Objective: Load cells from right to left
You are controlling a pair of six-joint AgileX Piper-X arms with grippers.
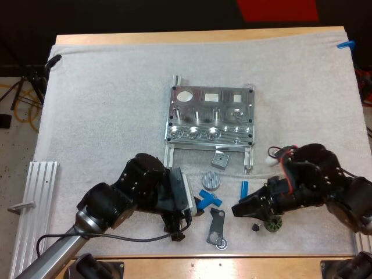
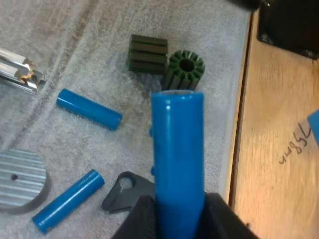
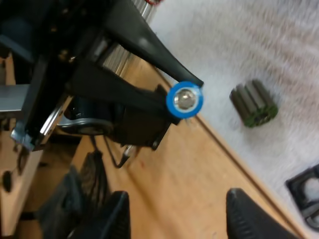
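blue cylinder [image 2: 177, 144], base behind left fingers [image 2: 142, 219]

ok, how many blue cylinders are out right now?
3. One blue cylinder is gripped in the left tool; a second lies beside the ribbed disc; a third lies nearer the green toothed part. The arms may hide others.

Machined aluminium fixture plate [image 1: 210, 116] lies flat on the white mat [image 1: 104, 104]. One bright blue cylindrical cell [image 2: 177, 144] is clamped in the left gripper [image 2: 179, 214]. A second cell [image 2: 88, 108] and a third cell [image 2: 68, 200] lie loose on the mat, apart.
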